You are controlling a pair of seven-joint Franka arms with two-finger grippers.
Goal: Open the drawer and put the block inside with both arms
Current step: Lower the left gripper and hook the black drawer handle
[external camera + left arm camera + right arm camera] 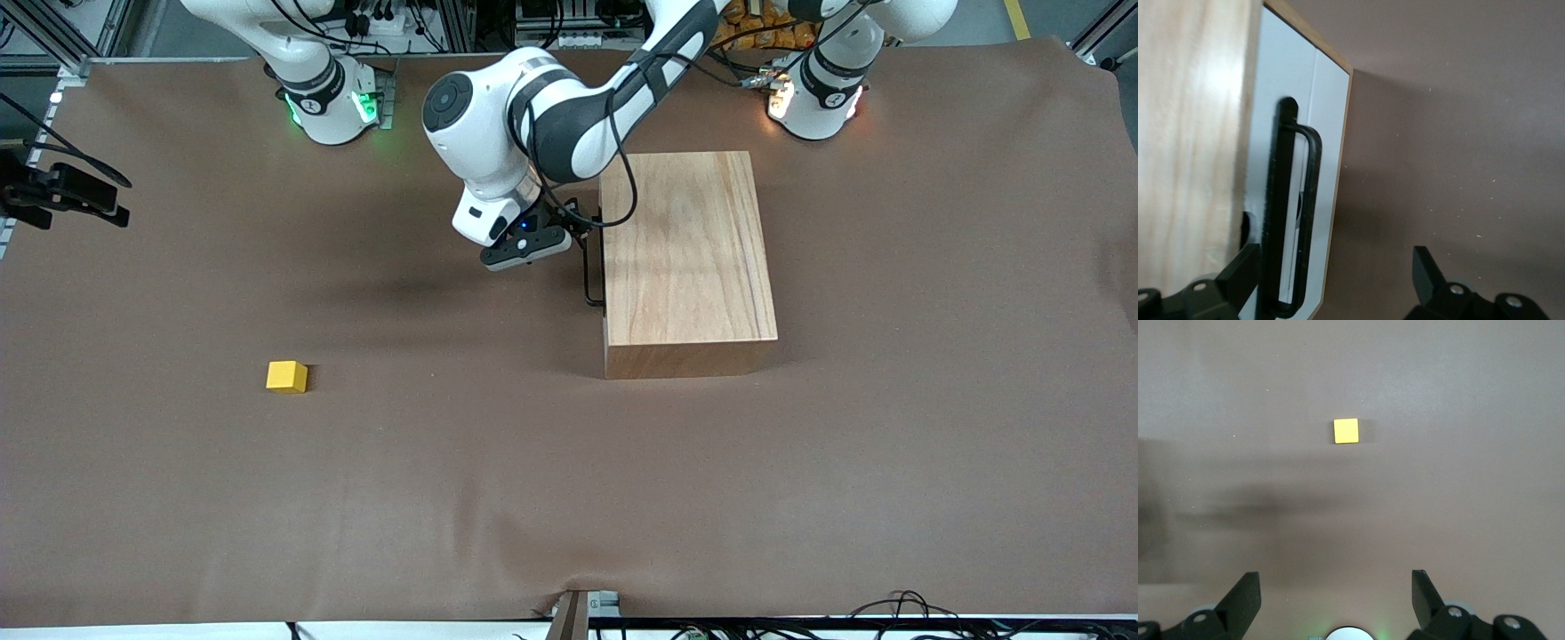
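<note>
A large plain wooden box (685,258) sits on the brown cloth-covered table (569,462), toward the left arm's end, and everything else is easiest placed from it. Its drawer (1301,180) is a white-edged front panel on the side of the box that faces the right arm's end of the table, and it looks pushed fully in, flush with the box. A thin black U-shaped handle (590,271) stands out from that panel.

The left arm reaches down from its base and crosses over the upper corner of the box, so its white and black elbow hides part of the box's top edge in the front view. The left gripper (576,233) is right at the drawer front, at the end of the handle farther from the front camera. In the left wrist view its fingers (1238,277) are spread wide, one at the handle bar and the other well clear over bare cloth; they hold nothing.

The small bright yellow cube (286,376) lies alone on the cloth, well apart from the box, toward the right arm's end and nearer the front camera than the box's handle. Nothing lies between the cube and the box.

The right gripper (1338,600) waits high over the cloth near the cube, fingers wide apart and empty.
</note>
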